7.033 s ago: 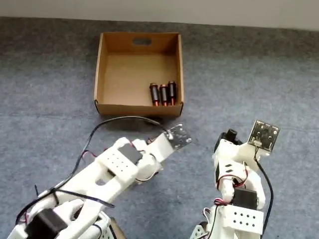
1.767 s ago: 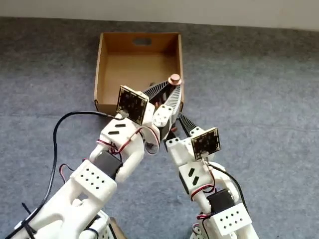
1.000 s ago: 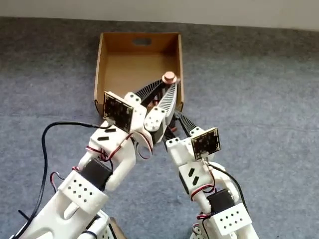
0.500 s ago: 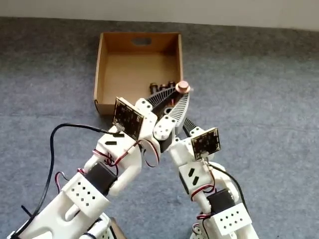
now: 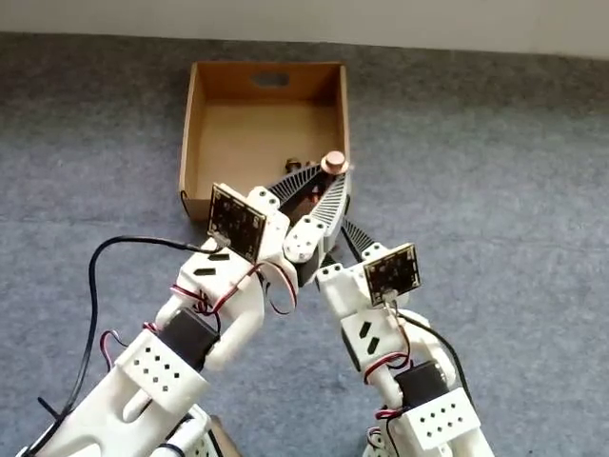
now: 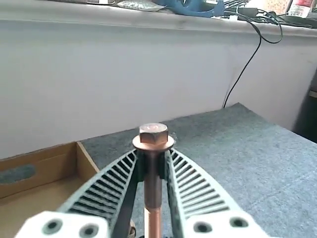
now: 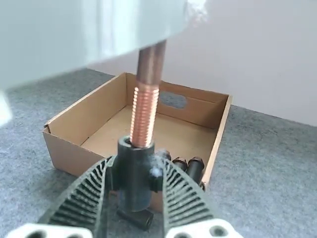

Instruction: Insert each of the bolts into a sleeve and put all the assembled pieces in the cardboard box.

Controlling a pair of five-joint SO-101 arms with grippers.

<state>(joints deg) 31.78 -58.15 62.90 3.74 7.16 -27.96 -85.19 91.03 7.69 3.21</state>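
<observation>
Bolt (image 6: 153, 143): upright, gripped under its head by the left claw (image 6: 152, 154); threaded tip just inside the sleeve (image 7: 132, 186) mouth.
Sleeve: clenched in the right claw (image 7: 136, 161), just outside the cardboard box (image 5: 187, 133) near wall.
Assembled pieces (image 7: 192, 167): inside the box's near right corner.
Table (image 5: 495, 162): wide grey carpet right of the box.

Shiny copper on the bolt (image 6: 153, 141), finely ridged with thread at its lower part, and matt black on the sleeve (image 7: 132, 173). Black with a ribbed lattice pattern on the fingers of the left gripper (image 6: 153, 156) and right gripper (image 7: 138, 163), white on their bodies. Plain brown on the cardboard box (image 5: 188, 133), flecked grey on the carpet (image 5: 476, 143).
</observation>
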